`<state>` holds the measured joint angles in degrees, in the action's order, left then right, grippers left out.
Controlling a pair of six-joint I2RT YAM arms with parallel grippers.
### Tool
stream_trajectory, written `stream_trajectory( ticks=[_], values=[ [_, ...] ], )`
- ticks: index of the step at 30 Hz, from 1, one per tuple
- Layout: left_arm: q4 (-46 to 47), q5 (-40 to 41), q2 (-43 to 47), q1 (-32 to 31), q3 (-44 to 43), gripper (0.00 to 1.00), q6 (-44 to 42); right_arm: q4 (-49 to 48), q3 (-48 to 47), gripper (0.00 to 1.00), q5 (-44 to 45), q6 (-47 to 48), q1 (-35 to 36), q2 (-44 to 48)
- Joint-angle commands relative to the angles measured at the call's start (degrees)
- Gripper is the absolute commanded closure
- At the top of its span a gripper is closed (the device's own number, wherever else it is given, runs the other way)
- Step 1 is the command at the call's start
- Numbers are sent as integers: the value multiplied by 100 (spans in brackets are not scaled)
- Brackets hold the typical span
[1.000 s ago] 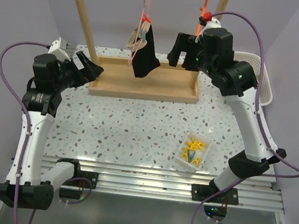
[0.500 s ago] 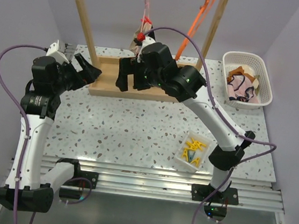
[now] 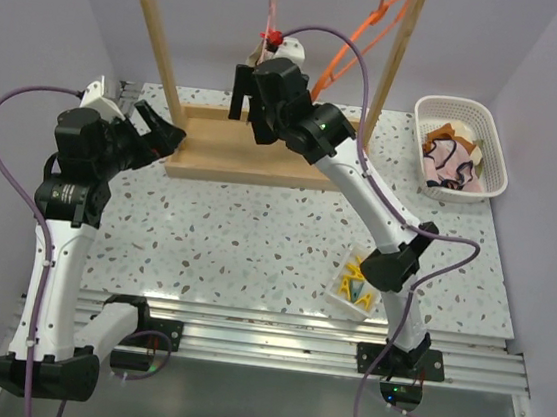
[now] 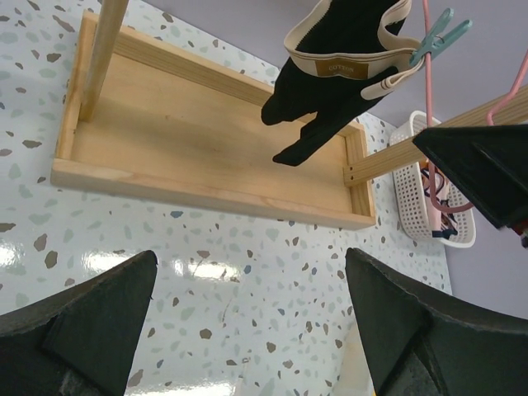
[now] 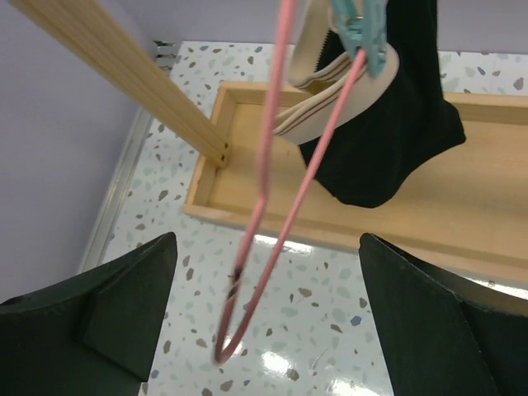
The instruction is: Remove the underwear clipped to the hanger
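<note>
Black underwear (image 5: 388,140) with beige bands hangs from a pink hanger (image 5: 272,190), held by a teal clip (image 5: 360,29). My right gripper (image 5: 272,330) is open, its fingers on either side of the hanger's lower loop without touching it. In the top view the right gripper (image 3: 246,99) covers the garment below the pink hanger (image 3: 271,6). From the left wrist, the same underwear (image 4: 334,66) hangs over the wooden base (image 4: 198,157). My left gripper (image 4: 247,322) is open and empty, high over the table; in the top view this left gripper (image 3: 172,131) sits left of the base.
A wooden frame (image 3: 166,45) stands on the base at the back. An empty orange hanger (image 3: 365,27) hangs at its right. A white basket (image 3: 492,142) at the right holds pink underwear (image 3: 450,158). A small tray of yellow clips (image 3: 361,283) lies at the front right.
My right arm has swung left from the orange hanger to the pink hanger and now hides the black underwear in the top view. The left arm has barely moved.
</note>
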<state>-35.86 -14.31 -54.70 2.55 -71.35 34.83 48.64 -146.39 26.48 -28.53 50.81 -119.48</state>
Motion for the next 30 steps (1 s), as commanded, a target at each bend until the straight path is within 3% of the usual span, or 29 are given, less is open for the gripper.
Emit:
stream_trajectory(
  ticks=[1, 9, 17, 20, 26, 30],
  values=[
    [-97, 121, 117, -17, 95, 0, -108, -294, -180, 7, 16, -231, -439, -154],
    [-36, 86, 82, -17, 148, 0, -82, -558, 207, 20, -64, 190, -633, 276],
    [61, 24, 3, -17, 174, 0, -55, 13, -257, 33, -845, 620, -879, 171],
    [87, 24, -6, -17, 201, 0, -55, 259, -224, 32, -1004, 726, -906, 302],
    [254, -107, -76, -17, 297, 0, 32, 356, 5, 10, -978, 762, -906, 575],
    [334, -160, -129, -17, 297, 0, 59, 426, -109, 9, -934, 735, -897, 540]
  ],
)
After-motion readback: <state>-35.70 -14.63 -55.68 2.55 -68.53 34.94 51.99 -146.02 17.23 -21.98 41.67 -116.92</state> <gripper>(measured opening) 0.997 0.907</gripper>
